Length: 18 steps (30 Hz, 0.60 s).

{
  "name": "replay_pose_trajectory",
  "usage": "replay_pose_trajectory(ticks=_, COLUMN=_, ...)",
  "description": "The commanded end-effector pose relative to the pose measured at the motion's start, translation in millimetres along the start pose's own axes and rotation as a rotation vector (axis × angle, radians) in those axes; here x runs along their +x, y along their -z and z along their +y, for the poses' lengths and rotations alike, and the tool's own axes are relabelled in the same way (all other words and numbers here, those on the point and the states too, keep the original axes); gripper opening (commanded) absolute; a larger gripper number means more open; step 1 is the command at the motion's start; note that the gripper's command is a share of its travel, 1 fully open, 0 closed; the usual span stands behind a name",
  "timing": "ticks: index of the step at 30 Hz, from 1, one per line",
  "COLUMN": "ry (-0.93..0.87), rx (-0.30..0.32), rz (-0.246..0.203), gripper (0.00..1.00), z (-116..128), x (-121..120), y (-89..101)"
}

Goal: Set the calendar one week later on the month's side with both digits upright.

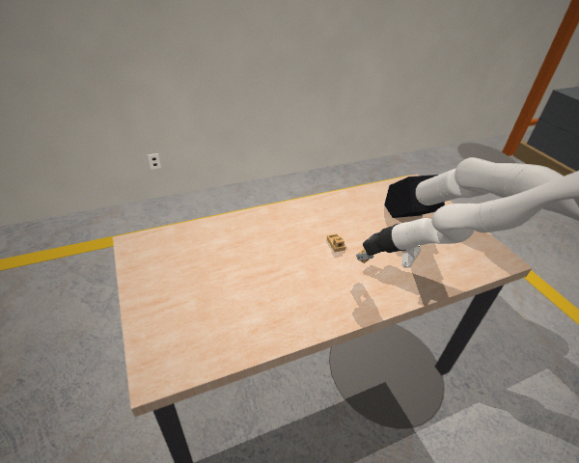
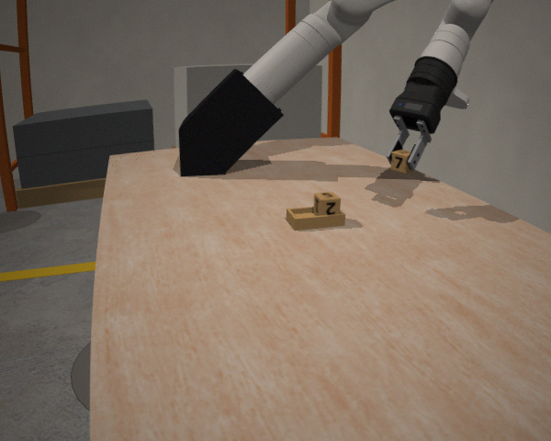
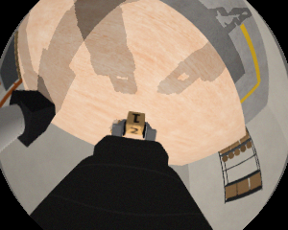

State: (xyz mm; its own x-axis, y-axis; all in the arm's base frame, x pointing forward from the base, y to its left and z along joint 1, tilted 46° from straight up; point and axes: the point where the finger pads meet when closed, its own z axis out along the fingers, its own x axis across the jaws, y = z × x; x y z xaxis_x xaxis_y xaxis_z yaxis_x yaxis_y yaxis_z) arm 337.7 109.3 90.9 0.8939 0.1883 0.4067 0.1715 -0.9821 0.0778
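A small wooden tray (image 2: 315,218) lies flat on the table, also in the top view (image 1: 336,242). One wooden cube (image 2: 327,203) stands in its right half, showing a 2 on the near face. My gripper (image 2: 406,159) is shut on the second cube (image 2: 400,161), which shows a 7, and holds it above the table, to the right of and beyond the tray. In the wrist view the held cube (image 3: 135,123) sits between the fingers. In the top view my gripper (image 1: 364,255) hangs right of the tray. The tray's left half is empty.
The arm's black base (image 2: 226,124) stands on the table's far part behind the tray. A grey cabinet (image 2: 84,142) and orange frame (image 2: 0,95) stand beyond the table's far edge.
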Motion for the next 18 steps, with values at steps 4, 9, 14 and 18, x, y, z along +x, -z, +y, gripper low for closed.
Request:
replay_pose_trajectory(ticks=4, ry=-0.002, rx=0.013, rz=0.001, gripper=0.57, z=2.3, x=1.7, y=-1.6)
replay_pose_trajectory(ticks=9, ry=-0.001, rx=0.018, rz=-0.004, gripper=0.57, z=3.2, x=0.6, y=-2.9)
replay_pose_trajectory(ticks=14, ry=0.008, rx=0.034, rz=-0.009, gripper=0.57, z=3.4, x=-0.3, y=-4.9)
replay_pose_trajectory(ticks=18, ry=0.009, rx=0.048, rz=-0.016, gripper=0.57, z=4.0, x=-1.9, y=-6.5)
